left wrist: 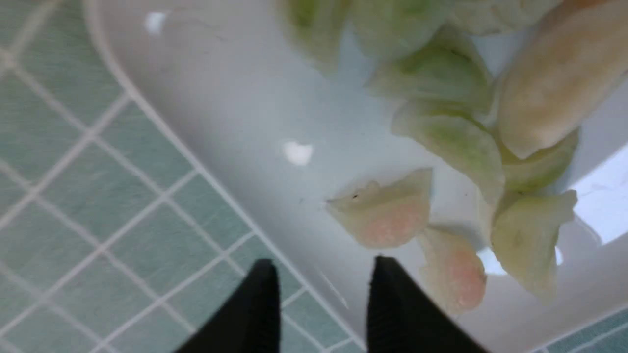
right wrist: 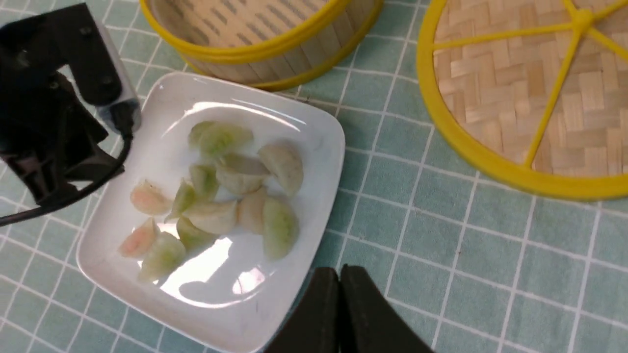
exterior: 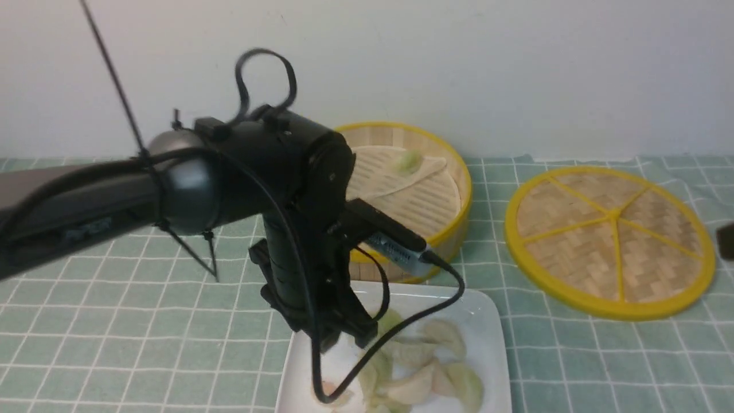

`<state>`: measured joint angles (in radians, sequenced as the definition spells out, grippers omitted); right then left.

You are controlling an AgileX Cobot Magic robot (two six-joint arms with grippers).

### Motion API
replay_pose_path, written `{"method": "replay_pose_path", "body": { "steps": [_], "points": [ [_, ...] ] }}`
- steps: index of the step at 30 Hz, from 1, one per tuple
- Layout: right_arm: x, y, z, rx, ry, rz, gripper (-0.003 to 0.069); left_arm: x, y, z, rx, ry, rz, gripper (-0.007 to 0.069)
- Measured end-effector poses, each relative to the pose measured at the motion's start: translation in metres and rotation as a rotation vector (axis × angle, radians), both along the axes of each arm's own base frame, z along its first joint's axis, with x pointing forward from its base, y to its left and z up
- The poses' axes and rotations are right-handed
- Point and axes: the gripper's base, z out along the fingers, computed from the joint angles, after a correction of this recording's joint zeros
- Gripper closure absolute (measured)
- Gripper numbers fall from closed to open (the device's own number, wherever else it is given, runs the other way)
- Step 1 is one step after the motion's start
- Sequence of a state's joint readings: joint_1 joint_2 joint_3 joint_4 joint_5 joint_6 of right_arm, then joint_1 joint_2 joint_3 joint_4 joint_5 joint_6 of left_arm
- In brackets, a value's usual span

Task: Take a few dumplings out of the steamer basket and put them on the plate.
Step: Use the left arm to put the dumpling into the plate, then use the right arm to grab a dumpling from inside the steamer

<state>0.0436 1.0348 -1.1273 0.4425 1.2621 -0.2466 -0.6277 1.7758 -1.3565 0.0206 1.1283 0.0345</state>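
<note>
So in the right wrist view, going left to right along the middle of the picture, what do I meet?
Black left pincer → glossy white square plate with dumplings → green tablecloth with white grid lines → flat woven bamboo disc with yellow rim

The kind of room is uncertain: a plain pale wall stands behind a worktop covered in green checked cloth. The robot arm with its loose cables suggests a lab, while the bamboo steamer basket and the plate of dumplings look like kitchen things.
</note>
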Motion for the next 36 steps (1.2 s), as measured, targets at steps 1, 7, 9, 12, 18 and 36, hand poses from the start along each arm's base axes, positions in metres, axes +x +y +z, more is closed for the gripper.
{"method": "replay_pose_path", "body": {
  "steps": [1, 7, 9, 12, 18, 36],
  "points": [
    [0.004, 0.001, -0.001, -0.003, 0.011, 0.005, 0.0668, 0.000, 0.002, 0.003, 0.000, -0.009, 0.006, 0.0456],
    [0.071, 0.047, 0.003, -0.116, 0.019, 0.118, 0.0666, -0.030, 0.048, 0.081, -0.115, -0.193, 0.118, 0.0628],
    [0.100, 0.064, 0.001, -0.162, 0.003, 0.127, 0.0659, -0.044, 0.067, 0.091, -0.135, -0.224, 0.161, 0.0631],
    [0.135, 0.085, -0.007, -0.192, -0.006, 0.130, 0.0636, -0.060, 0.088, 0.095, -0.143, -0.240, 0.214, 0.0631],
    [0.202, 0.129, -0.027, -0.202, -0.030, 0.188, 0.0514, -0.084, 0.125, 0.089, -0.134, -0.251, 0.313, 0.0631],
    [0.305, 0.201, -0.159, -0.453, -0.178, 0.471, 0.0144, -0.154, 0.187, 0.106, -0.043, -0.410, 0.460, 0.0631]
  ]
}}
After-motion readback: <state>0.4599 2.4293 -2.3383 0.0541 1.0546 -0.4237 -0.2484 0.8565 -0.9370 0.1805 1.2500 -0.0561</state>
